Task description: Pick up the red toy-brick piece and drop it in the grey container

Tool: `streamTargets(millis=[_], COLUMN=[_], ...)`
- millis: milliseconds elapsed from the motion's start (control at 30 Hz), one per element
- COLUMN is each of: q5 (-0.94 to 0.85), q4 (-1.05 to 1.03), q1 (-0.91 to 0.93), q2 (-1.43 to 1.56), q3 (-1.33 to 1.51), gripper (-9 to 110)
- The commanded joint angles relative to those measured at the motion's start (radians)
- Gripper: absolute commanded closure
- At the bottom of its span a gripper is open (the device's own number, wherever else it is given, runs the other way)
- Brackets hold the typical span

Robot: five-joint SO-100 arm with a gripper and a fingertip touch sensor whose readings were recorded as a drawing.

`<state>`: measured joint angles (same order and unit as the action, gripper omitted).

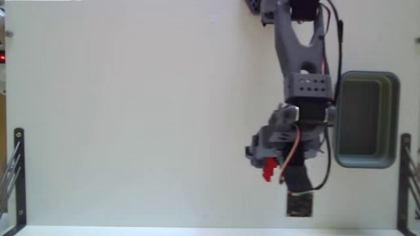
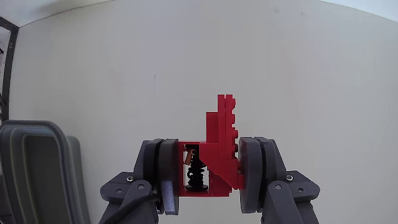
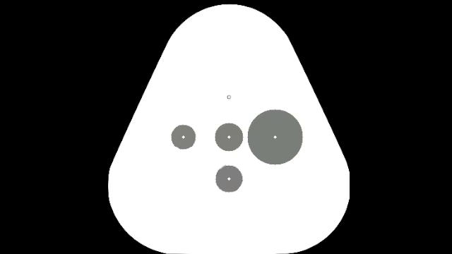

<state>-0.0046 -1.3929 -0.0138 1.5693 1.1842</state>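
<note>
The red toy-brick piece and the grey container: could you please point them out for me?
red toy-brick piece (image 2: pixel 217 155): wrist view, on its lower block between the hand's fingers.
grey container (image 1: pixel 340 118): fixed view, on its left rim.

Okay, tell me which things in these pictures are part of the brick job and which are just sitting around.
Part of the job:
- red toy-brick piece, clamped in the gripper
- grey container, hollow bare

Just there:
- white table
- black metal brackets at the table's edges
</note>
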Motion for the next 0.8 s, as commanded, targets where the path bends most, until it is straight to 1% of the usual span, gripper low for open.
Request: streamTargets(millis=[0, 767], q5=[0.005, 0.005], q4=[-0.011, -0.024], q1=[-0.063, -0.405], q2=[0.034, 0.047], q3=[-0.034, -0.034], gripper=[50, 50])
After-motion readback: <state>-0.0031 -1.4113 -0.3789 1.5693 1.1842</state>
